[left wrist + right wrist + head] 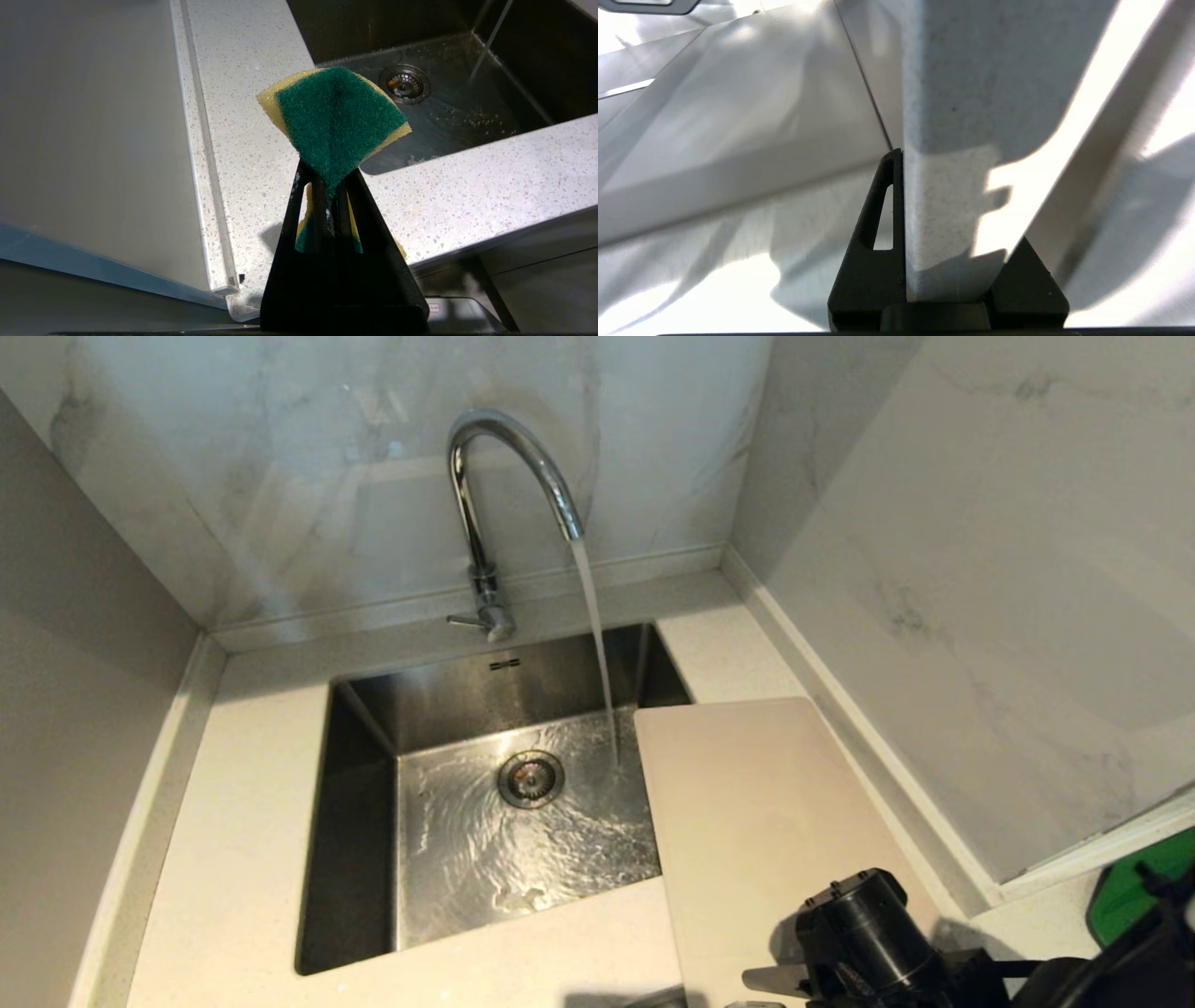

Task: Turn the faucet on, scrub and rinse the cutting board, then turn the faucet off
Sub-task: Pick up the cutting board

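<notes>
Countertop; cutting board (952, 186) between right jaws

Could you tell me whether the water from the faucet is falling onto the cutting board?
No, the faucet stream lands on the sink floor beside the cutting board.

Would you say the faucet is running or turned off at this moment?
Running. A stream of water falls from the faucet spout into the sink, landing beside the drain, and the basin floor is rippled with water.
</notes>
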Robot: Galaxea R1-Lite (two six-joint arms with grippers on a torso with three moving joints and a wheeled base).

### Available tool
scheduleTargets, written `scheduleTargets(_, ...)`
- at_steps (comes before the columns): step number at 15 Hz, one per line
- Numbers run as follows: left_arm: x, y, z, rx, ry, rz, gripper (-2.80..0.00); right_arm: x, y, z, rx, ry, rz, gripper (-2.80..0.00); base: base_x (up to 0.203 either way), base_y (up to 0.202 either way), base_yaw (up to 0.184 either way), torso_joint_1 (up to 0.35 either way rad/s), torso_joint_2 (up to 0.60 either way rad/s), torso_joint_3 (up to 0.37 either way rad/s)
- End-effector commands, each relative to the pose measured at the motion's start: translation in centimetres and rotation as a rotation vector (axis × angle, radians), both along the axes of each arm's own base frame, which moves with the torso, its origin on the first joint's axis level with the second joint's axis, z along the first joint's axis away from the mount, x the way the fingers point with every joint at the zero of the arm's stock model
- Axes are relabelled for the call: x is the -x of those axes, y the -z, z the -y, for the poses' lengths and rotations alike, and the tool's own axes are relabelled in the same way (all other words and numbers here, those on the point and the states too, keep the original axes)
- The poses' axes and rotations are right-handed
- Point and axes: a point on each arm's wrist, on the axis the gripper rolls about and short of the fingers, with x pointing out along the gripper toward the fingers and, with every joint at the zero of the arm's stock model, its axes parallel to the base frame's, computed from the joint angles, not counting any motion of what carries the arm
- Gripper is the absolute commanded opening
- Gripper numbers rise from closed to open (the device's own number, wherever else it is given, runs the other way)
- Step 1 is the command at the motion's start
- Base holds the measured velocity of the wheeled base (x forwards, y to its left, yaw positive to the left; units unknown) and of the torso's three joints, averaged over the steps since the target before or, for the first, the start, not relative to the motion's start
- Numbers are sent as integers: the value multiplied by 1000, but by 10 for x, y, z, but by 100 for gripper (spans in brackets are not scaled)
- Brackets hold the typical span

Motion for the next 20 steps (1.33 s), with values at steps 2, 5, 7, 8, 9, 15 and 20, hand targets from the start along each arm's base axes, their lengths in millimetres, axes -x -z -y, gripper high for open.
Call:
scheduleTargets(2, 0, 0, 0, 0, 0, 0, -280, 20, -41, 12, -73, -9, 126, -280, 0, 0, 0, 0, 0, 0)
scheduleTargets(5, 0, 0, 0, 1, 0, -1, -280, 26, -63, 16, -71, -62, 197, -280, 0, 0, 0, 0, 0, 0)
scheduleTargets(7, 0, 0, 0, 1, 0, -2, -280, 30, -80, 18, -38, -105, 199, -280, 0, 0, 0, 0, 0, 0)
scheduleTargets(8, 0, 0, 0, 1, 0, -2, -280, 31, -88, 18, -34, -115, 201, -280, 0, 0, 0, 0, 0, 0)
scheduleTargets(9, 0, 0, 0, 1, -1, -2, -280, 33, -99, 19, -36, -128, 209, -280, 0, 0, 0, 0, 0, 0)
scheduleTargets(15, 0, 0, 0, 1, 0, -2, -280, 46, -134, 27, 19, -233, 303, -280, 0, 0, 0, 0, 0, 0)
scheduleTargets(20, 0, 0, 0, 3, -1, -1, -280, 44, -165, 30, 200, -404, 377, -280, 0, 0, 0, 0, 0, 0)
